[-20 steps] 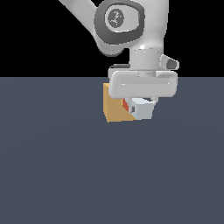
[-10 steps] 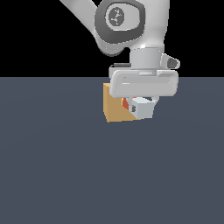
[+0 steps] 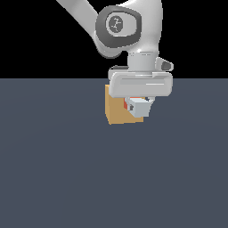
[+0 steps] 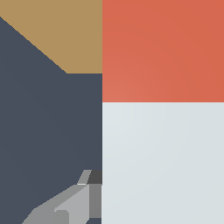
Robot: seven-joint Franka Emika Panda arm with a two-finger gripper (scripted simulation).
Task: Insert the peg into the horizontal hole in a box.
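My gripper (image 3: 139,105) is shut on the peg (image 3: 141,107) and holds it above the floor, right in front of the tan box (image 3: 116,112). In the exterior view the peg's pale end faces the camera, and a sliver of its red-orange end (image 3: 126,105) shows against the box. The hole is hidden behind the peg and the hand. In the wrist view the peg fills one side, red-orange part (image 4: 162,50) toward the box (image 4: 65,35) and pale part (image 4: 162,162) nearer. One grey finger (image 4: 74,203) lies against the peg.
The dark blue-grey floor (image 3: 58,178) spreads all around the box. The arm's white links (image 3: 120,24) rise above the hand. Nothing else stands in view.
The peg's pale end has shifted slightly up and toward the box. The hand has moved left and back, toward the box.
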